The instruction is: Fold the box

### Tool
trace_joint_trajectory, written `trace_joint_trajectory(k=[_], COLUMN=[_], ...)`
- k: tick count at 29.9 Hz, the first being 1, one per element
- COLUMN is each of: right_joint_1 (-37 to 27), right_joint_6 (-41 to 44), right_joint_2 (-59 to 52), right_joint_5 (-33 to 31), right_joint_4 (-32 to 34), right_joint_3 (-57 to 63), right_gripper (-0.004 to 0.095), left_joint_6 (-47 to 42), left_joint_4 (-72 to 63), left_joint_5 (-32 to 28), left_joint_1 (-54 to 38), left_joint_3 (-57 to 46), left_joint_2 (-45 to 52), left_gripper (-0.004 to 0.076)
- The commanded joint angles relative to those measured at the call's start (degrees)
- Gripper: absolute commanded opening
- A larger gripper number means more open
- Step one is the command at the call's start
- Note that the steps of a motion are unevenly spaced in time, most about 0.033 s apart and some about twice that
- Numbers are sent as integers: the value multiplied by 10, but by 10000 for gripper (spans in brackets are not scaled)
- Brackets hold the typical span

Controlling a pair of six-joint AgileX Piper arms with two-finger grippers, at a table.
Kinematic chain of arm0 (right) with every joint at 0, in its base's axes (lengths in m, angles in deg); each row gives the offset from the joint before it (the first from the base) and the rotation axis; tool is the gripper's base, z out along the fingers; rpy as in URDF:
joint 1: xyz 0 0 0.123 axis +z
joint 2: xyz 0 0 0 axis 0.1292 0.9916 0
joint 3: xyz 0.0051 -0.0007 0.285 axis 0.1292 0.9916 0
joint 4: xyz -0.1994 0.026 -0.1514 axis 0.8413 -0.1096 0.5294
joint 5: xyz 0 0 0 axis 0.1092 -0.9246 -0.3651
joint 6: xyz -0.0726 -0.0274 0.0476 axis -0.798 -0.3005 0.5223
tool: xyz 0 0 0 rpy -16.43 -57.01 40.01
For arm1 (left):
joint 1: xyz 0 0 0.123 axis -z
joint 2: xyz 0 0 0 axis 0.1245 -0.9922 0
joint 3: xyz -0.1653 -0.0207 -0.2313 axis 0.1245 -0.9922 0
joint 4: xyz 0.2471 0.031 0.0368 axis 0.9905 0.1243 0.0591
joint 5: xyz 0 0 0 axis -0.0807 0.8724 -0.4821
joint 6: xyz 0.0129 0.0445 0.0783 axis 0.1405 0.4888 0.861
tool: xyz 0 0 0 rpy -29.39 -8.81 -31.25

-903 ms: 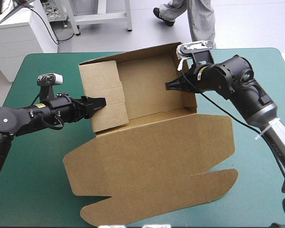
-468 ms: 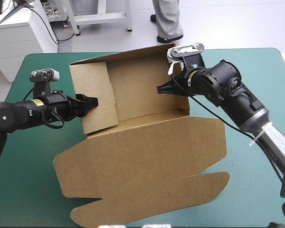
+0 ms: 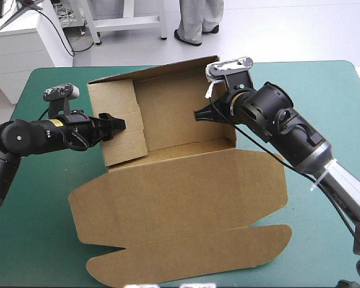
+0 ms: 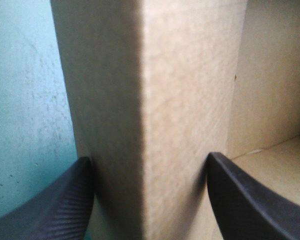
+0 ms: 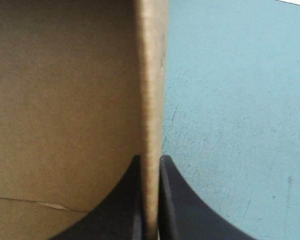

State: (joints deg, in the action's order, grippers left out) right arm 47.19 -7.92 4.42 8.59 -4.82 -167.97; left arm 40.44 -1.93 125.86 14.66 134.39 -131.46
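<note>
The fingers of my left gripper [image 4: 149, 157] stood wide apart, straddling the folded left wall of the brown box [image 3: 180, 192]. My right gripper [image 5: 150, 157] was pinched almost together on its right wall. The box sat mid-table on the teal-green cover [image 3: 42, 204], walls raised, lid lying flat toward me.

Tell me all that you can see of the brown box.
The box is brown board on the teal-green cover: an open tray with far, left and right walls standing, the lid lying flat toward the near edge, ending in a rounded flap. The left gripper straddles the thick, doubled left wall, fingers apart; the right gripper pinches the right wall.
</note>
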Motion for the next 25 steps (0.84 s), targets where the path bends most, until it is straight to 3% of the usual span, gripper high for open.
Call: trace_joint_trajectory(k=[1, 8, 16, 19, 23, 25], right_joint_1=[3, 5, 5, 5, 5, 5], right_joint_6=[10, 12, 11, 9, 8, 6], right_joint_2=[-22, -22, -22, -22, -22, -22], right_joint_5=[36, 36, 36, 37, 37, 38], right_joint_4=[12, 11, 9, 8, 6, 4], right_joint_3=[-17, -17, -17, -17, -17, -17], right_gripper=[-3, -3, -3, -3, -3, -3], left_joint_6=[-11, -43, -39, -39, -2, 10], left_joint_4=[-14, 25, 22, 23, 13, 10], left_joint_5=[-53, -98, -102, -106, -117, -118], left_joint_1=[17, 50, 50, 50, 50, 50], left_joint_3=[21, 21, 21, 21, 21, 21], left_joint_2=[12, 1, -27, -38, -44, -44], left_gripper=[456, 456, 421, 327, 30, -7])
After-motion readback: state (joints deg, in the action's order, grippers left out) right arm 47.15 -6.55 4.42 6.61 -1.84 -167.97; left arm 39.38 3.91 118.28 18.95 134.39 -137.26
